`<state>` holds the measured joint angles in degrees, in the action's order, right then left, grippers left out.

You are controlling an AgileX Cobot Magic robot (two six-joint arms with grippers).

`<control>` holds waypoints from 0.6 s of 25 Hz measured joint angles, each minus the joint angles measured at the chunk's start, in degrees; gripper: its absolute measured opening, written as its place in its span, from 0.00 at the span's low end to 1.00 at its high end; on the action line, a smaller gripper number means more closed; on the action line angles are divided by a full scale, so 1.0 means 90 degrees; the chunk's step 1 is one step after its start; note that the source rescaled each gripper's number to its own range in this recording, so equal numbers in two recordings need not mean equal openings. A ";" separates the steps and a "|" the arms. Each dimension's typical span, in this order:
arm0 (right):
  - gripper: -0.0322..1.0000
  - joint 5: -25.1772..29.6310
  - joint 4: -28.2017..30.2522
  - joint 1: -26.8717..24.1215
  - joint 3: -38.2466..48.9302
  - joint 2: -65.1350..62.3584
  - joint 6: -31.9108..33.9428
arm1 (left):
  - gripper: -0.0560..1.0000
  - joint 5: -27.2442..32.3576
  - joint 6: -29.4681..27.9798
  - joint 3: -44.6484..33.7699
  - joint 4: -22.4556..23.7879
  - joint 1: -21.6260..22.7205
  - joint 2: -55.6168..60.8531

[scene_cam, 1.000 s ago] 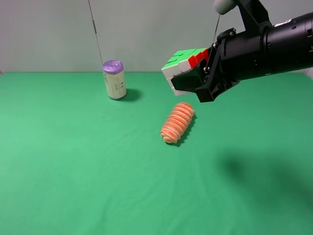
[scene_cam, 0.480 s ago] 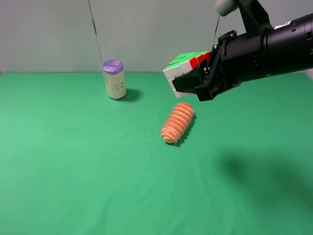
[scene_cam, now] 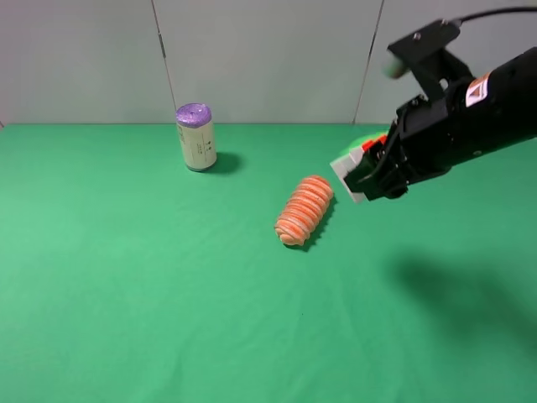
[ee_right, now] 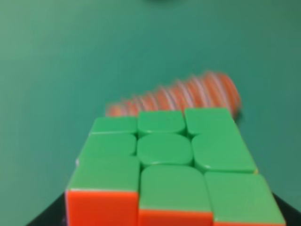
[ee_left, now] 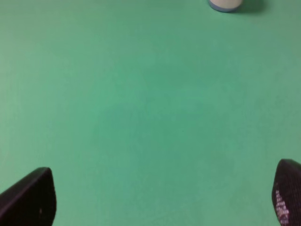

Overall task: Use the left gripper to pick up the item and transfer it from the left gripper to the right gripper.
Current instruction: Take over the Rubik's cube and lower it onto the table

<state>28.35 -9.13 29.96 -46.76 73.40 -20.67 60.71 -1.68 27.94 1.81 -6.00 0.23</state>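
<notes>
Far back on your left, a pale can [scene_cam: 196,138] with a purple top stands upright on the green cloth [scene_cam: 126,277], close to the grey wall [scene_cam: 268,50]. Right of it and nearer you, about mid-table, an orange ribbed roll [scene_cam: 304,210] lies on its side, slanting from near-left to far-right. Can and roll are well apart. The roll's far end lies just left of and below the load the right arm carries, closer to it than the can is.

The cloth's far edge meets the wall just behind the can. Bare cloth spreads across the left side and the whole near half. On the near right, only the arm's shadow [scene_cam: 470,294] falls on it.

Your left gripper [ee_left: 157,202] shows only in its own wrist view. Its black fingertips [ee_left: 28,197] are spread wide over bare cloth.

At the right, the cube [scene_cam: 352,166] hangs off the cloth, clamped in the right gripper [scene_cam: 371,172]. Its white face points left. In the right wrist view its green three-by-three face [ee_right: 164,150] fills the lower middle, with an orange-red row at the edge. The black arm behind bears an orange-red label [scene_cam: 478,91] and a pale knob [scene_cam: 392,66].
</notes>
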 joint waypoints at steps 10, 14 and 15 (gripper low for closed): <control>0.03 0.0764 0.0899 -0.0753 -0.0123 0.1143 0.1077 | 0.80 -0.0011 -0.0014 0.0000 0.0000 0.0000 0.0000; 0.03 0.1136 0.0918 -0.1038 -0.0554 0.1500 0.1147 | 0.80 -0.0011 -0.0018 0.0000 0.0000 0.0000 0.0000; 0.03 0.1238 0.0926 -0.1093 -0.0689 0.1572 0.1162 | 0.80 -0.0011 -0.0018 0.0000 0.0000 0.0000 0.0000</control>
<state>39.50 -0.80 20.12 -52.96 87.55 -10.21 60.61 -1.84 27.94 1.81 -6.00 0.23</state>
